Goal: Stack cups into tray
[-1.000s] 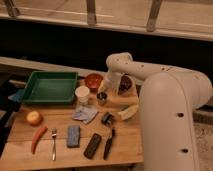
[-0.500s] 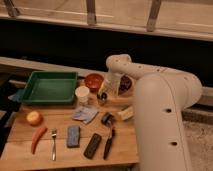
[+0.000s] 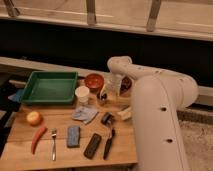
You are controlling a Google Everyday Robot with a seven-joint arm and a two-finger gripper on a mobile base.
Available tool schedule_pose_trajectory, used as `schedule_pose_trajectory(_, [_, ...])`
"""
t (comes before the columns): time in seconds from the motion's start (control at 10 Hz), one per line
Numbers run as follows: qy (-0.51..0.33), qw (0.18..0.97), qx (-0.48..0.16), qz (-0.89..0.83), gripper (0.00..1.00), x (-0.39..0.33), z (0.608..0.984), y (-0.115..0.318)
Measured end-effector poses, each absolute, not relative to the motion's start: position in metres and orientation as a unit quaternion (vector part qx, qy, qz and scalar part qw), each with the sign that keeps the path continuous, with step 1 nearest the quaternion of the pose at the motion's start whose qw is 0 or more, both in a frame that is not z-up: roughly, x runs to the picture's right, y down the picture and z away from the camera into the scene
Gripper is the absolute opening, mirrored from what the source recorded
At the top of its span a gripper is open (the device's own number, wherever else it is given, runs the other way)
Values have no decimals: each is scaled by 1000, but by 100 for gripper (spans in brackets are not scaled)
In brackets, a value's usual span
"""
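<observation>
The green tray [image 3: 49, 88] lies at the table's back left and holds nothing. The white cup [image 3: 82, 94] stands upright just right of the tray's front right corner. My gripper [image 3: 104, 95] hangs low over the table right of the white cup, in front of the orange bowl [image 3: 94, 80]. A small dark shiny thing [image 3: 102, 98] at the gripper's tip looks like the steel cup, and the gripper hides a small part of it. I cannot tell whether the gripper holds it.
A dark red bowl [image 3: 125, 85] sits behind the gripper's wrist. On the wooden table [image 3: 60, 125] lie a crumpled cloth [image 3: 84, 114], an apple [image 3: 34, 118], a red chili [image 3: 37, 137], a fork [image 3: 53, 144], a blue sponge [image 3: 73, 136], a black remote [image 3: 92, 145] and a black-handled tool [image 3: 107, 142].
The arm's big white link has swung slightly left. The gripper stays at about the same spot beside the white cup.
</observation>
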State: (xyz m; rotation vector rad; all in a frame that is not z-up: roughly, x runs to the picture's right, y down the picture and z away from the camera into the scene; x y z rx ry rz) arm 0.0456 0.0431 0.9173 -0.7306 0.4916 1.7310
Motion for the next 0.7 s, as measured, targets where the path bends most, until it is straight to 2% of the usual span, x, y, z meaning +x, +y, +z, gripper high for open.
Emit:
schedule_pose_trajectory(0.1, [212, 562, -313, 736, 68, 46, 920, 45])
schedule_pose_trajectory(0.3, [216, 566, -318, 730, 51, 44, 923, 50])
schedule_pose_trajectory(0.6, [207, 572, -327, 723, 20, 41, 918, 49])
schedule_pose_trajectory(0.7, [203, 573, -330, 722, 14, 40, 916, 49])
